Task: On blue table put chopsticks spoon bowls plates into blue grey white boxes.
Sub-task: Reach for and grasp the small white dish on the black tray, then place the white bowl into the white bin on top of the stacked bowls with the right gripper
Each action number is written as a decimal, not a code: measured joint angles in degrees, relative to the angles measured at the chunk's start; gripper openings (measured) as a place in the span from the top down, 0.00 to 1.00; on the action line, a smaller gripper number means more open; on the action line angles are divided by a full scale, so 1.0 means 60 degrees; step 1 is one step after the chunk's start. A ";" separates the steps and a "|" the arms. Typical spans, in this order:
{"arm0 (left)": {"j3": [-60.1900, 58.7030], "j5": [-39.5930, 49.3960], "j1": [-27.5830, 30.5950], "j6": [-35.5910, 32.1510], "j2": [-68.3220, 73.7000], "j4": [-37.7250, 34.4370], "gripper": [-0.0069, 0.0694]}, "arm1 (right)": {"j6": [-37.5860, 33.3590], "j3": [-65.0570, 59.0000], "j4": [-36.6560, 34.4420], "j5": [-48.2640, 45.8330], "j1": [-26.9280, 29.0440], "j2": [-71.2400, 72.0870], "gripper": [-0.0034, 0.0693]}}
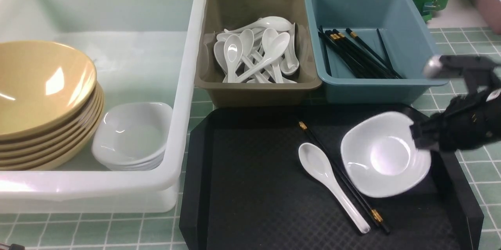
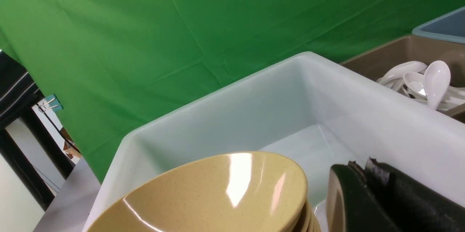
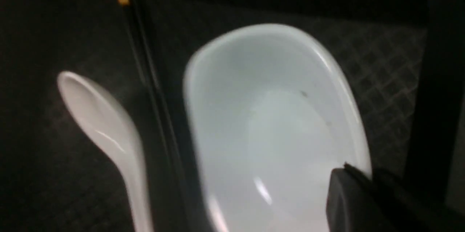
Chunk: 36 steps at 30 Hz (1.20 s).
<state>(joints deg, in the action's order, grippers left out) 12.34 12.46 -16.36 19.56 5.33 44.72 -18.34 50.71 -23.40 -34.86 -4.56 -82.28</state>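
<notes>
Gripping plate (image 1: pixel 381 156) by right rim with right end effector (image 1: pixel 417 140).
Far left across tray (image 1: pixel 254 164) to white tub (image 1: pixel 188 85), nearer the clenched left end effector (image 2: pixel 359 168).

Front view: bright, even light from overhead, shadows soft. White glare patches on the top tan bowl (image 1: pixel 43 81) and the heaped spoons (image 1: pixel 256 52). Motion blur smears the right gripper (image 1: pixel 419 137) and the white plate (image 1: pixel 385 154); the rest is crisp. Left wrist view: well lit, sharp, one strong highlight on the bowl. Right wrist view: dim, soft throughout; black tray (image 3: pixel 381 65) nearly lost in the dark.
</notes>
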 joint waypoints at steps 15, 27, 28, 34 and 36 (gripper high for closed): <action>0.0000 0.0000 0.0000 0.0028 0.0000 0.0039 0.90 | -0.1949 0.3423 -0.4617 0.2216 -0.4467 -0.0083 0.85; 0.0000 0.0000 0.0000 0.0028 0.0000 0.0045 0.90 | -0.1613 0.5944 -0.5714 0.3793 -0.6691 -0.4563 0.84; 0.0000 0.0000 0.0000 0.0028 0.0000 0.0045 0.90 | -0.1577 0.6019 -0.5723 0.3793 -0.6701 -0.4614 0.84; 0.0000 0.0000 0.0000 0.0031 0.0000 0.0045 0.90 | -0.1439 0.6303 -0.5745 0.3800 -0.6703 -0.5244 0.75; 0.0000 0.0000 0.0000 0.0031 0.0000 0.0045 0.90 | -0.1439 0.6335 -0.5755 0.3811 -0.6703 -0.5265 0.72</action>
<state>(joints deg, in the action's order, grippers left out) 12.34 12.46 -16.36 19.74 5.33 44.99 -26.98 88.72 -57.92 -12.00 -44.77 -113.87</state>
